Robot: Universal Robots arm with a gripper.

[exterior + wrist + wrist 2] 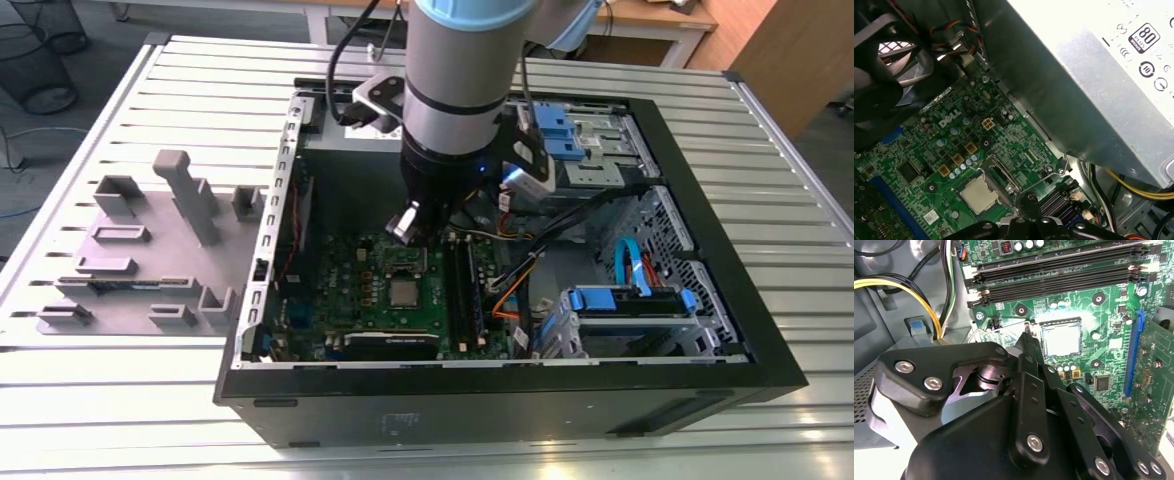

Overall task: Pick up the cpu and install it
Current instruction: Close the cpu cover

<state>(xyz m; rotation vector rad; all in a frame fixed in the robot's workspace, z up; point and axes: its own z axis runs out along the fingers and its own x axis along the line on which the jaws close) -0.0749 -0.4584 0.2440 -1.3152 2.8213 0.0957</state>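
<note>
In the second wrist view the gripper hangs over the green motherboard, fingers pressed together on nothing; the cpu lies flat in its socket just beyond the tips, pale top up; printed labels sit on the grey power supply; farther out, the black PC case rests on a slatted metal table beside grey holder blocks.
</note>
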